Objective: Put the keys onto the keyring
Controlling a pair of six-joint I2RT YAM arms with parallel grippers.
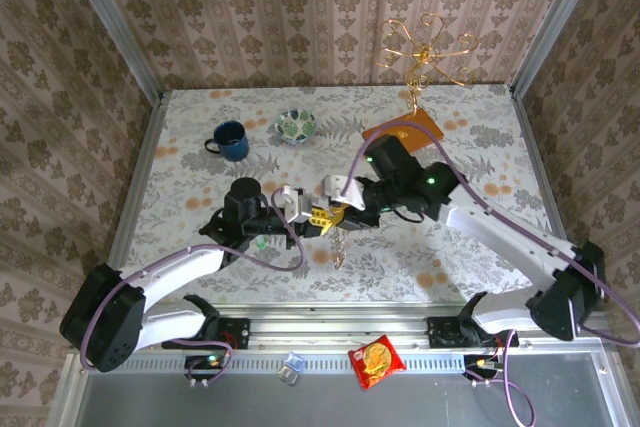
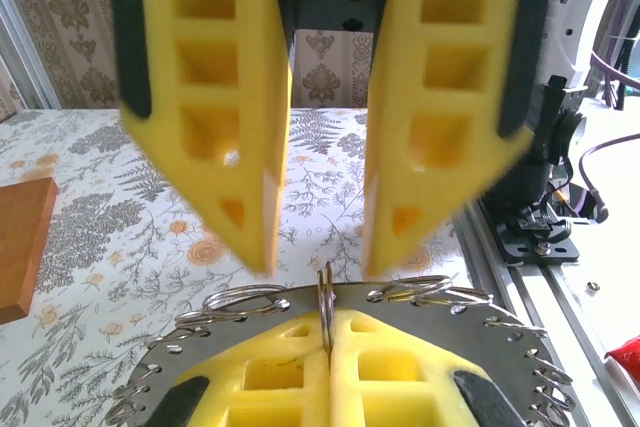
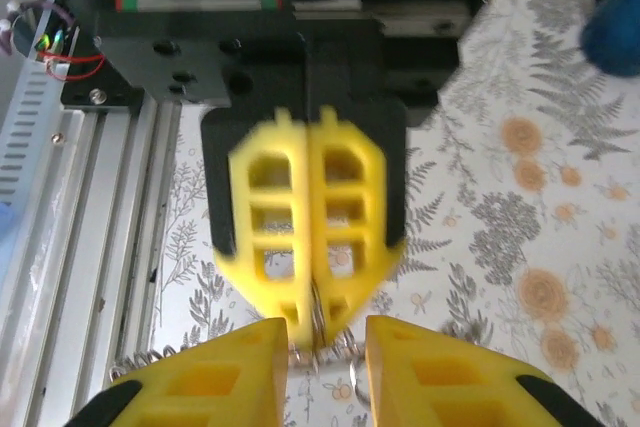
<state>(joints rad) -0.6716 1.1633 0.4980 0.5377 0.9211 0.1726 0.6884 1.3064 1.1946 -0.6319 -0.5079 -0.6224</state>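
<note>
1. Right now the left gripper [image 2: 328, 332], with yellow foam fingers, is pressed together on the thin silvery wire keyring [image 2: 325, 297], low in the centre of the left wrist view. That clamp needs to be firm.
2. Opposite, the right gripper [image 3: 325, 332] has its fingers apart, one on either side of the ring (gripping nothing).
3. Left of centre in the top view, the tiny green-headed key [image 1: 260, 242] lies on the flowered table [image 1: 450, 247] by the left arm. The right gripper should probably fetch it and thread it gently.
</note>
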